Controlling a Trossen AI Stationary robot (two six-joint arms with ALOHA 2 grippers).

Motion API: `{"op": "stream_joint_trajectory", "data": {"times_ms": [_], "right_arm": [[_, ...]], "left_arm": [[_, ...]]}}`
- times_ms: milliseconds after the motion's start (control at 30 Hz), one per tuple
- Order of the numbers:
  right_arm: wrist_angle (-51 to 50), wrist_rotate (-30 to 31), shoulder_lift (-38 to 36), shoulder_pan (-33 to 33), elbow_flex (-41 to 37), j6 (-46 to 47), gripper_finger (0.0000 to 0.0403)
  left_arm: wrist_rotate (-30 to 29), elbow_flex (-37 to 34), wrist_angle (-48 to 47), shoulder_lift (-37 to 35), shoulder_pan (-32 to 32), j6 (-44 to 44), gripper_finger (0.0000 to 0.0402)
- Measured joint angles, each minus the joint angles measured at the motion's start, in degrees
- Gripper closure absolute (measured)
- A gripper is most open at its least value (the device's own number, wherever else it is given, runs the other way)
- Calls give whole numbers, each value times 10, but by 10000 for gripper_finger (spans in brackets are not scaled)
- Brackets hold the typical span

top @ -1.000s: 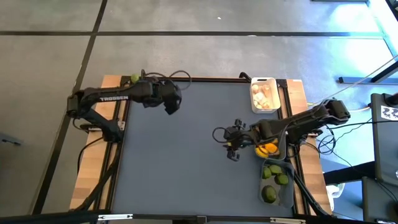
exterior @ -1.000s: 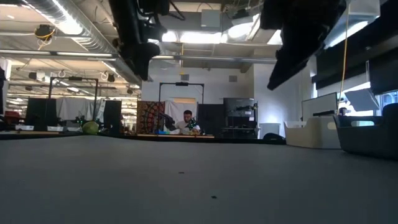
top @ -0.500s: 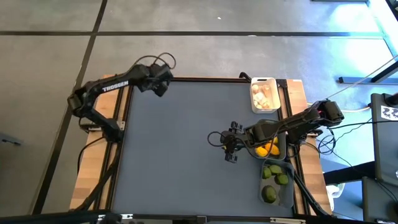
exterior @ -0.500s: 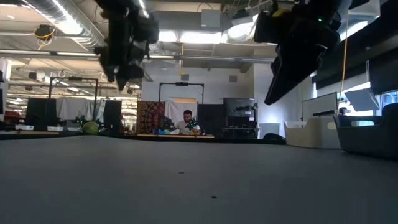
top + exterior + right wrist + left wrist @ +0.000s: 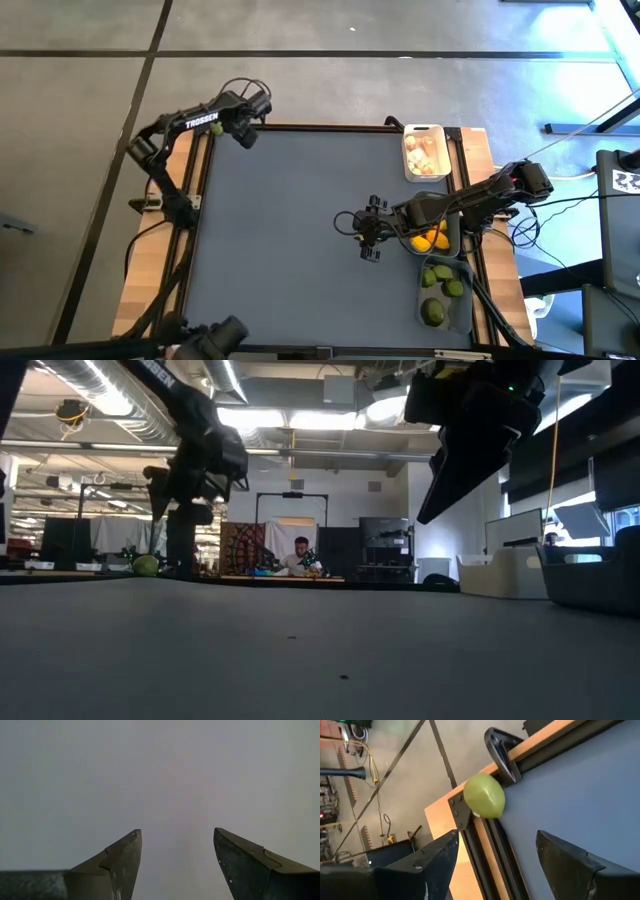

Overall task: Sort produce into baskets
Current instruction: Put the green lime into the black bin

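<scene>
While the left gripper [image 5: 492, 855] hangs with its fingers apart above a green lime [image 5: 484, 795] wedged against the table frame [image 5: 485, 842] at the far left corner, the right gripper [image 5: 372, 232], fingers also apart, hovers mid-table beside what look like lemons [image 5: 430, 240] in the right-edge baskets [image 5: 452, 310].

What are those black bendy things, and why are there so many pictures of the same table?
They are two robot arms, each ending in two fingers for picking things up. Four cameras look at once: one from above, one level with the table, and one on each arm's wrist. The job is sorting fruit into baskets. The left gripper is open and holds nothing; it points at a green lime sitting at the table's far left corner. The right gripper is open too, over bare table beside the baskets. The white basket holds pale garlic bulbs, another holds yellow lemons, and the grey basket holds limes.
</scene>
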Motion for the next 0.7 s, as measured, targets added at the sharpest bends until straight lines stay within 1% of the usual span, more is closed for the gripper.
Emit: {"op": "stream_joint_trajectory", "data": {"times_ms": [67, 167, 267, 367, 700], "right_arm": [[1, 0, 0, 0, 0, 0, 157], [1, 5, 0, 0, 0, -9, 157], [1, 13, 0, 0, 0, -10, 157], [2, 14, 0, 0, 0, -11, 157], [2, 14, 0, 0, 0, -12, 157]], "left_arm": [[0, 0, 17, 4, 9, 20, 139], [1, 0, 44, 6, 16, 21, 139], [20, 0, 101, 9, 25, 38, 139], [28, 0, 126, 20, 42, 38, 139], [23, 0, 111, 82, 107, 8, 139]]}}
